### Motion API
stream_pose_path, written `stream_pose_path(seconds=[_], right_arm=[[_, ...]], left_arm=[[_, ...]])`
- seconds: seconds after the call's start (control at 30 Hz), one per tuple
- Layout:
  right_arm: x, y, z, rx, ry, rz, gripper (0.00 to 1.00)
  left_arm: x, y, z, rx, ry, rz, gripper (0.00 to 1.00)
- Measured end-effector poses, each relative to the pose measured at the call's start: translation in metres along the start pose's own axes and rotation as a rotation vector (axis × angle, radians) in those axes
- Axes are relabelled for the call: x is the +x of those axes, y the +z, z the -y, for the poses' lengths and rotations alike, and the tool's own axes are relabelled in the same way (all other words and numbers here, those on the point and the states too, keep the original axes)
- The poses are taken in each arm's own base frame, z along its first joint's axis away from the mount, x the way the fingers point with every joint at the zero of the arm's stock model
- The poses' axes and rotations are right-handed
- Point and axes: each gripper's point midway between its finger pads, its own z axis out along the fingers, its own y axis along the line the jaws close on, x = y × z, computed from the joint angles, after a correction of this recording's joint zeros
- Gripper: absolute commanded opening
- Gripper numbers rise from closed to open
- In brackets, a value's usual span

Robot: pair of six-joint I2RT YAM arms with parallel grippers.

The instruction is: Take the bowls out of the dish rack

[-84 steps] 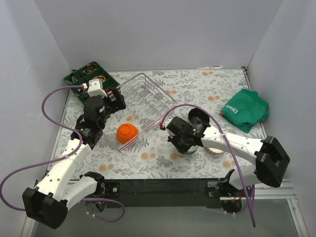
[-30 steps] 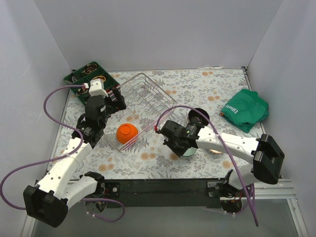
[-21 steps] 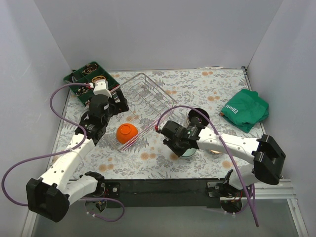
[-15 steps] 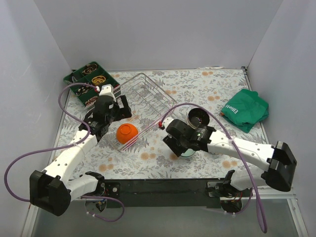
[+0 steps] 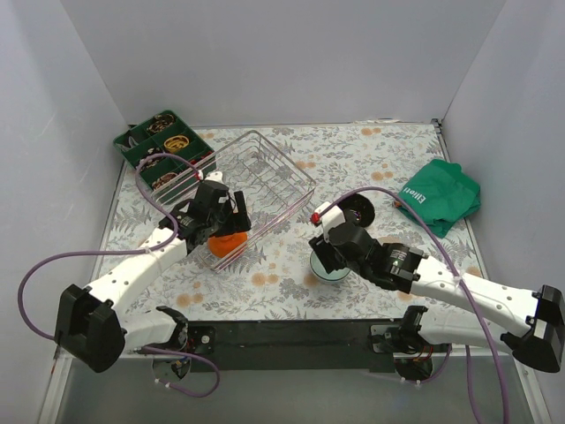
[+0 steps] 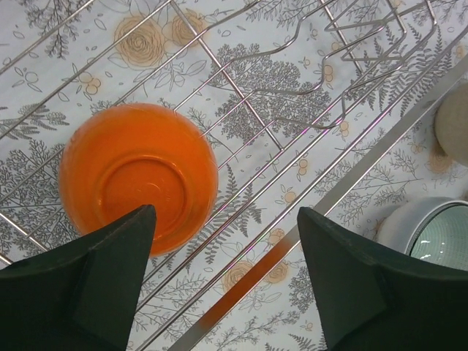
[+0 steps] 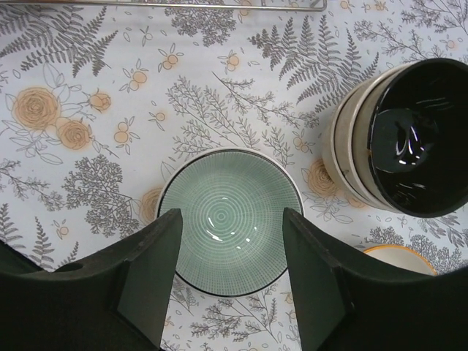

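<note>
The dish rack (image 5: 265, 172) is a silver wire basket lying at the left middle of the table. An orange bowl (image 6: 139, 175) rests at its near end, partly hidden under my left arm in the top view. My left gripper (image 6: 225, 216) hangs open over the rack's near rail, with the orange bowl just beyond its left finger (image 6: 88, 285). A green ribbed bowl (image 7: 230, 219) stands upright on the table. My right gripper (image 7: 232, 214) hovers above it, jaws wide, holding nothing.
A stack of bowls with a black one on top (image 7: 409, 139) stands right of the green bowl, with an orange-rimmed bowl (image 7: 401, 256) nearer me. A green cloth (image 5: 439, 194) lies at the right, and a green compartment tray (image 5: 159, 146) at the back left.
My right gripper has opened, let go of the green bowl and pulled up and back. My left arm has swung right and down over the orange bowl, its jaws narrowing a little.
</note>
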Motion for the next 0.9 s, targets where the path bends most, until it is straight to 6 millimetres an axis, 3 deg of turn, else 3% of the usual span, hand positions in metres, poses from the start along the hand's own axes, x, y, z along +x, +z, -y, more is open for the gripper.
stream_pose_path(seconds=[0.23, 0.53, 0.9], right_arm=[[0.016, 0.002, 0.015, 0.072, -0.009, 0.019, 0.65], [0.023, -0.004, 0.031, 0.137, -0.007, 0.061, 0.65], [0.024, -0.011, 0.044, 0.186, 0.016, 0.118, 0.64]], left_arm=[[0.011, 0.016, -0.009, -0.067, -0.035, -0.040, 0.63], [0.000, 0.034, -0.037, -0.223, -0.034, 0.027, 0.56], [-0.037, 0.060, -0.055, -0.320, -0.016, 0.081, 0.56]])
